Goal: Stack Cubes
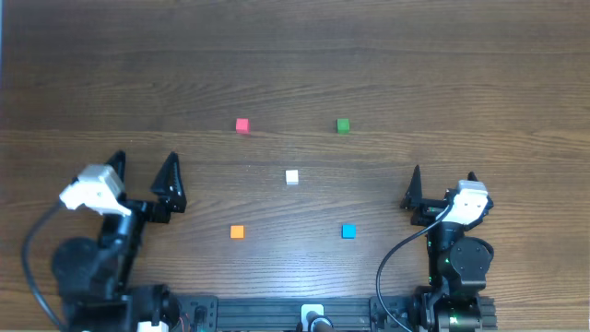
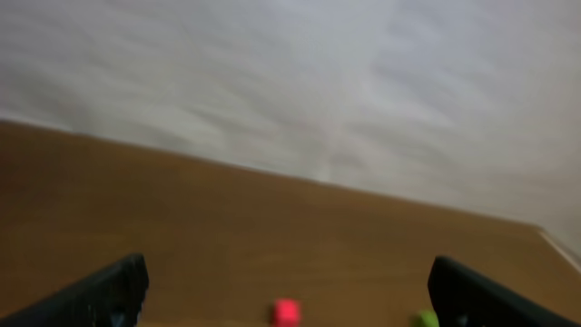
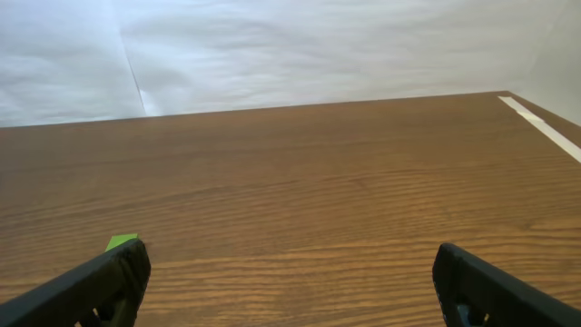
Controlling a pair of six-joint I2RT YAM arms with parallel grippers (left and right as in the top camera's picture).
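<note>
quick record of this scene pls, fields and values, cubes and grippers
surface: wooden table
cubes: five, all apart, none stacked
far row: pink cube, green cube
middle: white cube
near row: orange cube, blue cube
left gripper: open, empty, left of the cubes
right gripper: open, empty, right of the cubes
stacking: not yet begun

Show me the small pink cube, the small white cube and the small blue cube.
small pink cube [image 1: 242,125]: top view, on its top face.
small white cube [image 1: 292,177]: top view, on its top face.
small blue cube [image 1: 348,231]: top view, on its top face.
</note>
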